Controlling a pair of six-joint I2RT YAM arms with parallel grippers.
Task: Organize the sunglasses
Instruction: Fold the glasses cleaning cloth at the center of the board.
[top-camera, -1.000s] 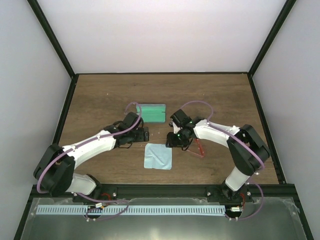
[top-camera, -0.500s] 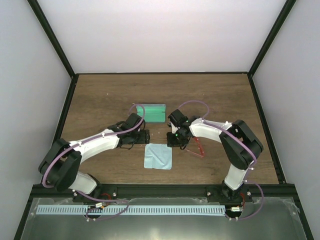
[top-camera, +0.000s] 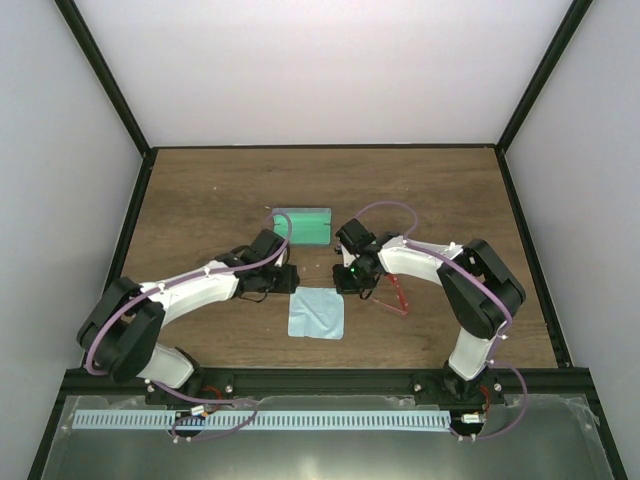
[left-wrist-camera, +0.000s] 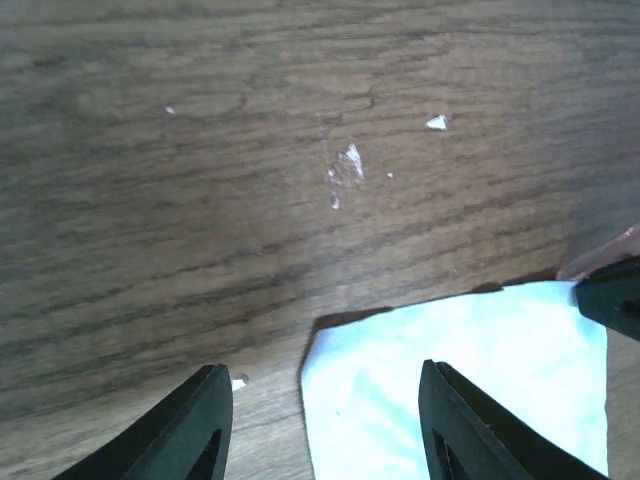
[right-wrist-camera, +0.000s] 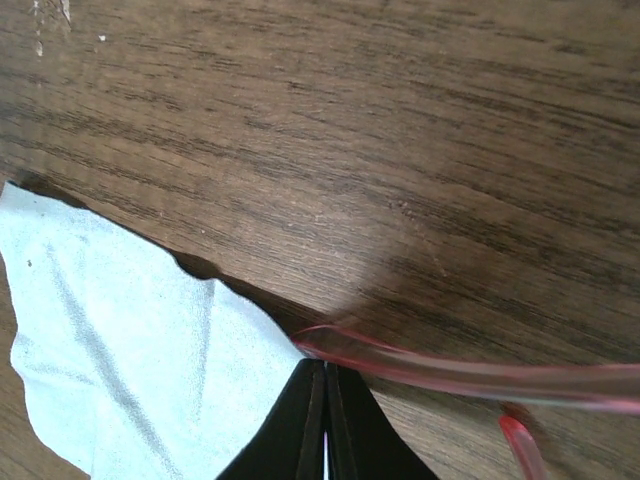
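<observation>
The red sunglasses (top-camera: 396, 296) lie on the table right of the light blue cloth (top-camera: 316, 314). In the right wrist view one slim red temple arm (right-wrist-camera: 470, 375) runs from the right edge to my right gripper (right-wrist-camera: 325, 366). That gripper is shut, with the cloth's corner pinched at its fingertips, just beside the temple arm's end. From above, the right gripper (top-camera: 349, 282) is at the cloth's upper right corner. My left gripper (left-wrist-camera: 325, 378) is open and empty, its jaws straddling the cloth's upper left corner (left-wrist-camera: 450, 380); from above, the left gripper (top-camera: 286, 281) is there too.
The open case (top-camera: 303, 226) with its green inside lies on the wooden table behind the two grippers. Small white specks (left-wrist-camera: 345, 165) mark the wood ahead of the left gripper. The right gripper's dark body (left-wrist-camera: 612, 300) shows at the left wrist view's right edge.
The left gripper has moved a little right and nearer, to the cloth's upper left corner. The right gripper has hardly moved. The sunglasses and cloth stay about where they were.
</observation>
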